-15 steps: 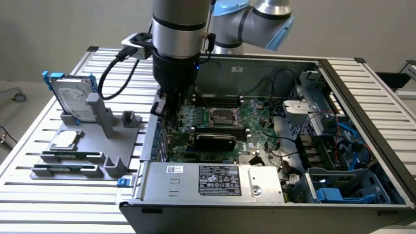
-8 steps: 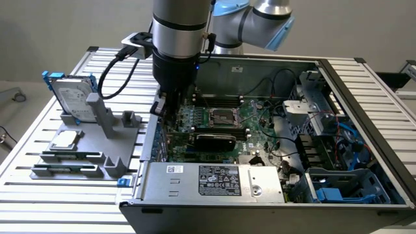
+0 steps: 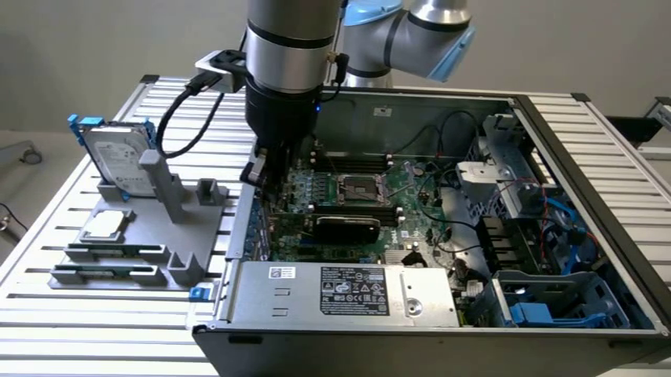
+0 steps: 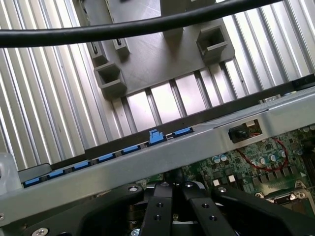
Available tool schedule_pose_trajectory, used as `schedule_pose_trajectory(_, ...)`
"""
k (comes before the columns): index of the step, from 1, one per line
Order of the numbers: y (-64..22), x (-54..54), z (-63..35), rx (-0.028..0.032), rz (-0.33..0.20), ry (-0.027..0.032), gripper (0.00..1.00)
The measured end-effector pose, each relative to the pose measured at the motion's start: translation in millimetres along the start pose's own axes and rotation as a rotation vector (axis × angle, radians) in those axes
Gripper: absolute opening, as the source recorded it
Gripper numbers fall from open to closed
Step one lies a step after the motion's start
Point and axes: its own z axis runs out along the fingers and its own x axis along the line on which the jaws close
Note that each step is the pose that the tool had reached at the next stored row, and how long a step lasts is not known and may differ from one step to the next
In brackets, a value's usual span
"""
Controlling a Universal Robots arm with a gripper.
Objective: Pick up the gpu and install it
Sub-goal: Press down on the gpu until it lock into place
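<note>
The gpu [image 3: 346, 228] lies inside the open computer case [image 3: 587, 157], its glossy black shroud facing up, seated across the green motherboard [image 3: 419, 196] just below the CPU socket. My gripper [image 3: 269, 187] hangs inside the case by the wall on the exterior view's left, above and beside the gpu's bracket end. Whether it touches the card I cannot tell. In the wrist view the black fingers [image 4: 162, 206] come together over the motherboard by the case's metal wall [image 4: 147, 157], shut with nothing seen between them.
A grey parts holder [image 3: 157, 228] stands on the slatted table [image 3: 63, 330] at the exterior view's left, carrying a silver hard drive [image 3: 115, 153] and a square CPU chip [image 3: 105, 225]. The power supply [image 3: 346, 292], cables and drive cages [image 3: 545, 302] crowd the case.
</note>
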Motion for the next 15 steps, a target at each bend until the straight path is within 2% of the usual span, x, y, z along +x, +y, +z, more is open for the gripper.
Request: schedule_pose_trajectory(15, -0.4, -0.2, 2.6, 0.0002, 0.0, 0.0036, 0.11)
